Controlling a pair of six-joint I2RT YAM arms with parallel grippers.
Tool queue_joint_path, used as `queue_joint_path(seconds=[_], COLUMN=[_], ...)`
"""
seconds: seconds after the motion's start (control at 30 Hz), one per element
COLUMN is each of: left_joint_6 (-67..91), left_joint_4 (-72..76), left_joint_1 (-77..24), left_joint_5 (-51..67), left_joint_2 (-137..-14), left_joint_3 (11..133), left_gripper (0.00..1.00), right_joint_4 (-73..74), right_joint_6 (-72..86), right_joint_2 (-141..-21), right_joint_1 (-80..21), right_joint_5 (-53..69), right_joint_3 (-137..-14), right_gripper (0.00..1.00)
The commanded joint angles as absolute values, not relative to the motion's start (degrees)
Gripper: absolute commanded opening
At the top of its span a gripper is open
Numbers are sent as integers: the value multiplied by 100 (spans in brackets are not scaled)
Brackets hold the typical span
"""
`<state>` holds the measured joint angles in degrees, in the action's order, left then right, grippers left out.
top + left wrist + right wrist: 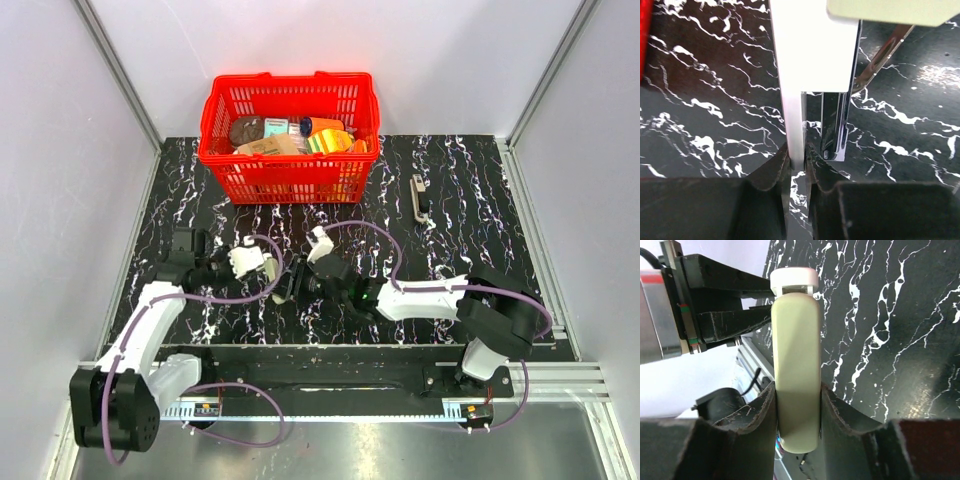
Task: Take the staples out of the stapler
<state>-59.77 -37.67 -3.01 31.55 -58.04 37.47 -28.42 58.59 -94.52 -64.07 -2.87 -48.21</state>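
Note:
A slim dark grey stapler [420, 197] with a pale strip lies on the black marbled table at the back right, apart from both grippers. Both grippers meet at the table's middle on a second stapler, hinged open. My left gripper [276, 284] [797, 162] is shut on its thin white base [790, 75]. A chrome staple channel [837, 125] runs beside the base. My right gripper [302, 280] [797, 395] is shut on its pale green top [795, 340], which ends in a white cap [792, 277]. The left gripper's dark fingers [725, 315] show behind it.
A red basket [215, 150] with several packaged goods stands at the back centre. Grey walls close the left, right and back. The arm bases and a metal rail [330, 400] run along the near edge. Purple cables loop over both arms.

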Motion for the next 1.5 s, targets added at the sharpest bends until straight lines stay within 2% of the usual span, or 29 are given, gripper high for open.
queue_joint_path(seconds=[0.0,0.6,1.3,1.47], left_joint_6=[-6363,-7540,-8437,-9366], left_joint_4=[-2471,-36,264,255], left_joint_1=[-729,-940,-1143,-1169], left_joint_5=[2541,1670,1257,1160], left_joint_2=[-5300,-4412,-4324,-4062], left_joint_3=[3385,1732,1266,1012], left_gripper=[0,0,0,0], right_joint_4=[-2453,-2083,-2030,-1978], right_joint_6=[4897,3692,3604,3595], right_joint_2=[-9220,-9606,-9862,-9747], right_joint_1=[-6390,-6311,-6302,-6302], right_joint_5=[-351,-641,-642,-685], right_joint_3=[-5132,-5660,-5871,-5705], right_gripper=[0,0,0,0])
